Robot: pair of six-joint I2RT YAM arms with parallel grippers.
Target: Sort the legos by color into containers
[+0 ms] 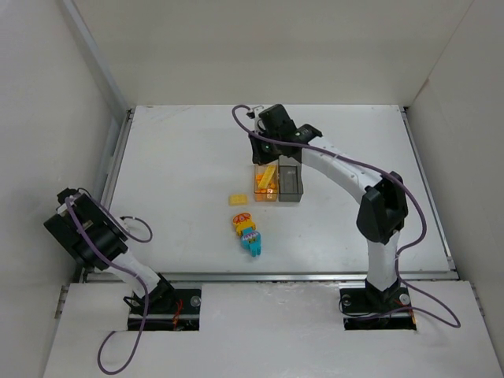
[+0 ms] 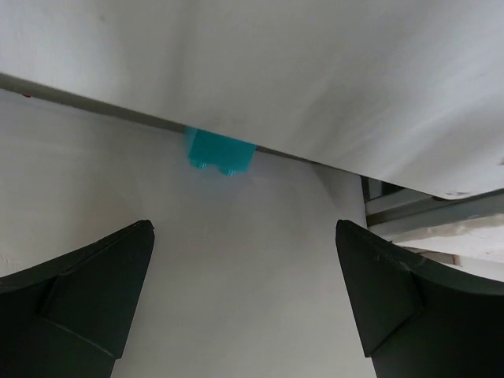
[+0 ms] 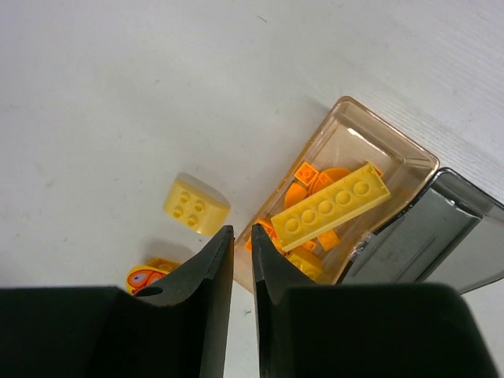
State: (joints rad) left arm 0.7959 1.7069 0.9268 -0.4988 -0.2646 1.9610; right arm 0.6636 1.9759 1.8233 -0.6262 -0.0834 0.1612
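The amber box [image 1: 266,183] and the grey box [image 1: 290,183] stand joined at the table's middle. In the right wrist view the amber box [image 3: 409,153] holds a long yellow brick [image 3: 331,206] and several small orange and yellow legos; the grey box [image 3: 425,236] shows nothing inside. My right gripper [image 3: 242,228] hovers by the amber box's far-left corner, shut and empty; it also shows from above [image 1: 261,156]. A yellow 2x2 lego [image 3: 195,206] lies left of the box. My left gripper [image 2: 242,228] is open and empty, far from the boxes. A teal lego [image 2: 219,151] shows ahead of it.
A small cluster lies in front of the boxes: an orange-printed yellow piece [image 1: 242,218], a yellow piece [image 1: 246,230] and a teal piece [image 1: 253,246]. The left arm [image 1: 85,230] is folded at the near left edge. White walls enclose the table on three sides.
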